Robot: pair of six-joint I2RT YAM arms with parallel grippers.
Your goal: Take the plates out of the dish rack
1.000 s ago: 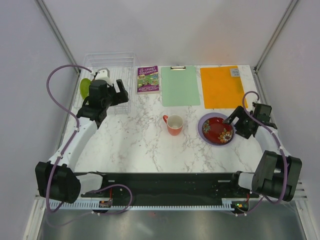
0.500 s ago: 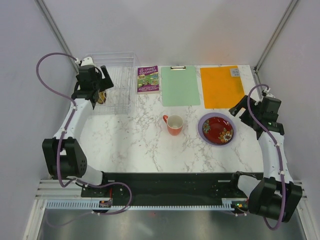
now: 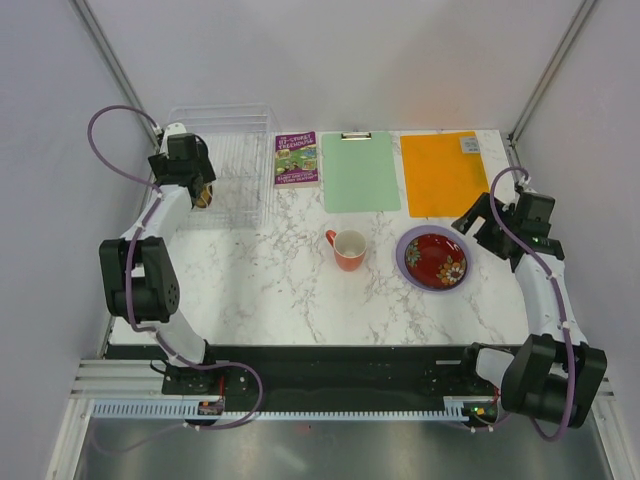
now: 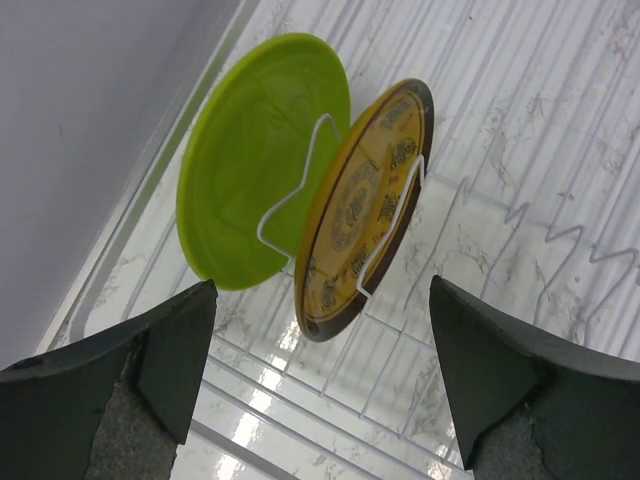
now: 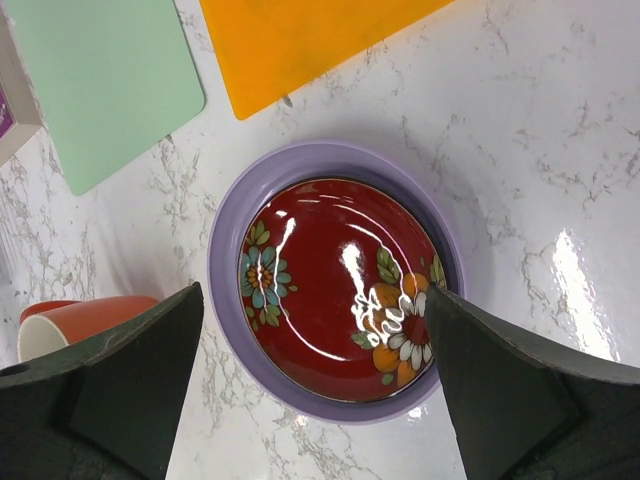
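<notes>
Left wrist view showed the left end effector point(image 4: 320, 335) wide open, empty, straddling the lime plate point(image 4: 240, 170) and dark plate point(image 4: 365, 200) upright in the rack point(image 4: 520, 225), counter's point(image 3: 280, 280) ten o'clock; top view mostly hid them. Closing might catch the rack or both plates. At three o'clock, right end effector point(image 5: 312, 330) gaped empty over red plate point(image 5: 340, 290) in lavender plate point(image 5: 225, 260).

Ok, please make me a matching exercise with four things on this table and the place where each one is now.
Things
1. lime green plate
2. red floral plate
3. orange mug
4. purple book

Places
a. between the green clipboard and the dish rack
b. upright in the dish rack
c. lying in the lavender plate
d. open side up on the marble table, left of the stacked plates

Pairs: 1-b, 2-c, 3-d, 4-a
</notes>
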